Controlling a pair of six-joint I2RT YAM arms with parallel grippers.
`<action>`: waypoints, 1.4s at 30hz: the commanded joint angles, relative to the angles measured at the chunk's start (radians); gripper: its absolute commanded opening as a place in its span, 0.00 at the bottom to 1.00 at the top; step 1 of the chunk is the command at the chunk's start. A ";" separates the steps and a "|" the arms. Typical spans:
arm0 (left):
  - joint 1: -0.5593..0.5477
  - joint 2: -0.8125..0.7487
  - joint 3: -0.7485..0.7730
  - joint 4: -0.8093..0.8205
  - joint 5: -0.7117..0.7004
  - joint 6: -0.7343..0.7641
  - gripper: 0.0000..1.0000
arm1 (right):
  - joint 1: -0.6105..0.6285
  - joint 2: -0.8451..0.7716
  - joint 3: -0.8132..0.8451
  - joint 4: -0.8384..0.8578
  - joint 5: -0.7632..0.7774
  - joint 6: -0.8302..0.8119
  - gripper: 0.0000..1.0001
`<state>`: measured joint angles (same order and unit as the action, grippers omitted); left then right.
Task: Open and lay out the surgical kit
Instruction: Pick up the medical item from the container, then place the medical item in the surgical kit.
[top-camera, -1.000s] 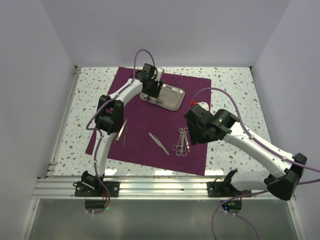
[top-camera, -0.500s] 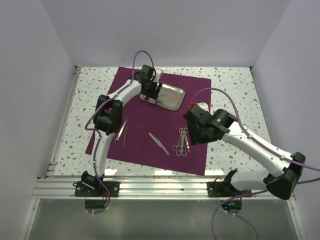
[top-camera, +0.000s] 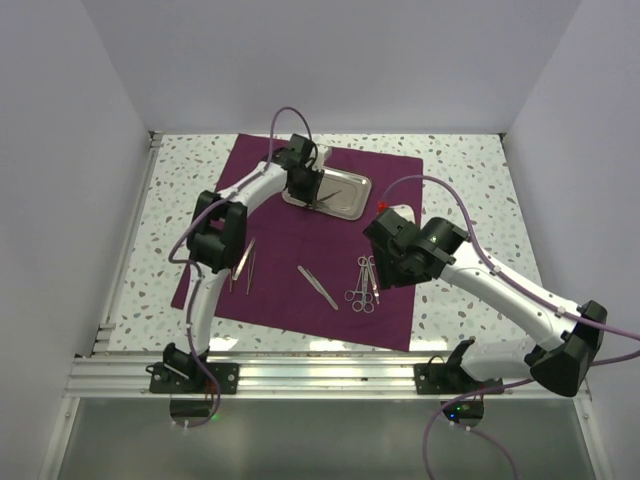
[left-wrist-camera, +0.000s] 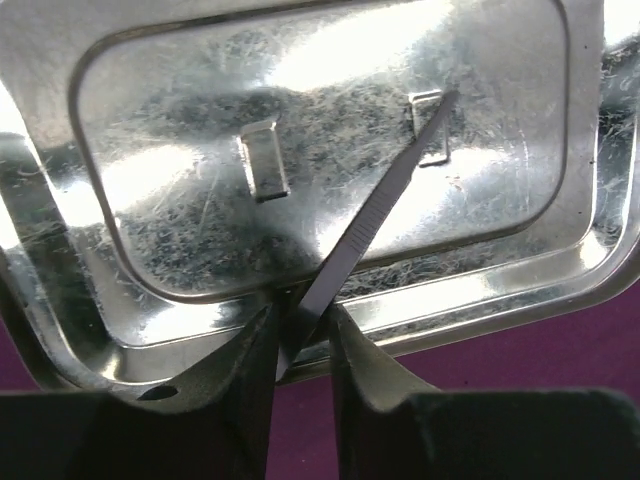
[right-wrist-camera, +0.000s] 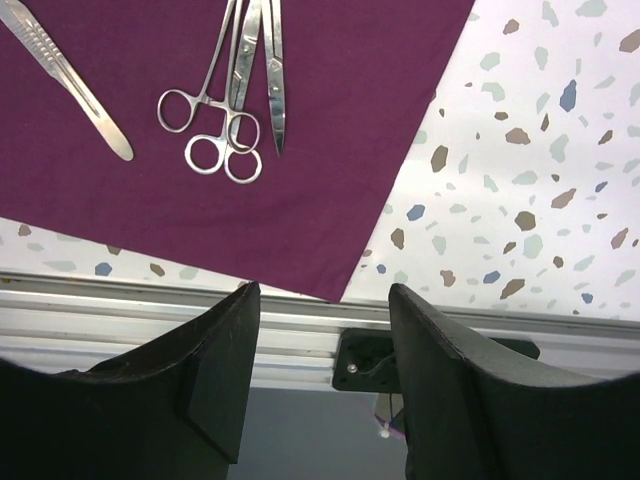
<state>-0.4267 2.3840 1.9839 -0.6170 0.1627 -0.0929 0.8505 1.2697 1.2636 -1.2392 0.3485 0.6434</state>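
Note:
The maroon cloth (top-camera: 300, 240) lies spread flat on the table. The shiny steel tray (top-camera: 340, 195) rests on its far part and fills the left wrist view (left-wrist-camera: 300, 150). My left gripper (top-camera: 304, 186) is at the tray's near rim, closing (left-wrist-camera: 303, 330) on a thin flat silver instrument (left-wrist-camera: 372, 215) that slants out over the tray floor. Tweezers (top-camera: 244, 260), a scalpel handle (top-camera: 317, 286) and scissors with forceps (top-camera: 365, 283) lie on the cloth. My right gripper (top-camera: 392, 268) hovers just right of the scissors and forceps (right-wrist-camera: 235, 100), open and empty (right-wrist-camera: 322, 300).
The aluminium rail (right-wrist-camera: 300, 330) with the arm mounts runs along the near table edge. Speckled tabletop (right-wrist-camera: 520, 160) shows right of the cloth's near right corner. White walls close in the left, back and right sides.
My left gripper has shifted slightly toward the near side at the tray's rim, closing on the instrument. My right arm has barely moved.

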 joint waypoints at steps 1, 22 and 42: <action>-0.044 0.096 -0.037 -0.200 -0.053 -0.036 0.29 | -0.002 0.008 0.017 0.030 0.003 -0.005 0.58; -0.086 -0.013 0.081 -0.260 -0.270 -0.102 0.00 | -0.016 -0.023 0.040 0.055 0.067 -0.033 0.56; -0.256 -0.890 -0.881 -0.057 -0.081 -0.579 0.00 | -0.053 0.022 0.063 0.199 0.047 0.012 0.55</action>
<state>-0.6643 1.5017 1.2106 -0.7193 0.0303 -0.5545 0.8017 1.3197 1.3529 -1.0672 0.3992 0.6239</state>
